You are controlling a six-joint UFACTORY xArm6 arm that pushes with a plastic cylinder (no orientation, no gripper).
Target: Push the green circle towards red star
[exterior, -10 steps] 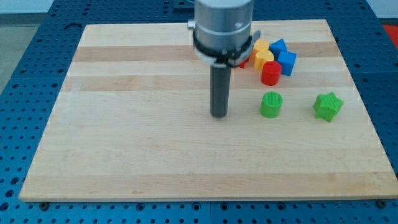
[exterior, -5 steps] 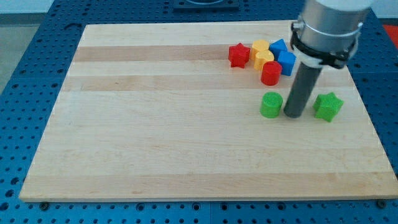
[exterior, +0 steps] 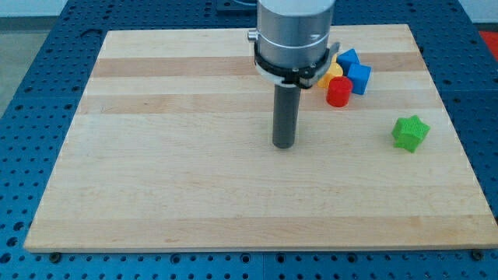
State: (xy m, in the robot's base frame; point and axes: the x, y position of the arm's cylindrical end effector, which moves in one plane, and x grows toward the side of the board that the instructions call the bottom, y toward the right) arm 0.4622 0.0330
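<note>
centre board, that's where my tip sits right now, planted on the wooden board a little to the view's right of the middle, with bare wood all around the rod's foot. no fingers on this rig, just the straight dark rod, so there's no open or closed to call. green circle, the one i'm after: i can't find it in this view, and i can't tell whether it's tucked behind the rod or the arm housing. same story for the red star, which doesn't show either; the big grey housing covers the top-middle stretch of the board. what i can see: a red cylinder up and to the view's right of my tip, well apart from it. right behind the cylinder, towards the view's top, a sliver of yellow block peeks out from the housing edge, touching the red one. two blue blocks close out that cluster, one nearer the top and one just beside the cylinder on its right. green star stands alone off to the view's right, near the board's right edge, roughly level with my tip and far from it. blue pegboard table frames it all.
</note>
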